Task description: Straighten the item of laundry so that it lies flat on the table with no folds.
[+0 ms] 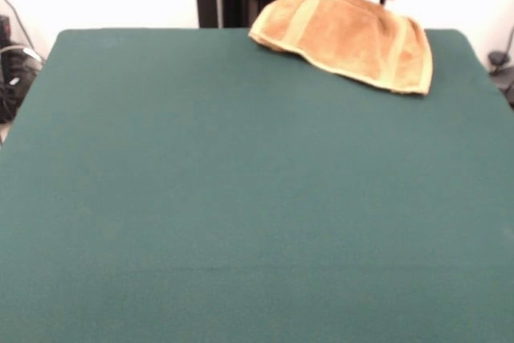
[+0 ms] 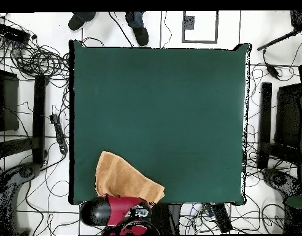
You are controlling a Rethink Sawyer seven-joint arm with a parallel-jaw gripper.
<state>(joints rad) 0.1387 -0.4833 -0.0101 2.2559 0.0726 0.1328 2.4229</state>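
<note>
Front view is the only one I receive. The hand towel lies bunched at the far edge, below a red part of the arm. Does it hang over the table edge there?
Observer: From overhead, the hand towel reaches the edge of the table on the robot's side. The arm covers that spot, so I cannot tell whether it overhangs.
Operator: Where is the rest of the arm?
Observer: Its red and black body lies along that same edge, mostly off the table.
Operator: Is anybody near the table?
Observer: Yes, a person's shoes show just beyond the opposite edge.
</note>
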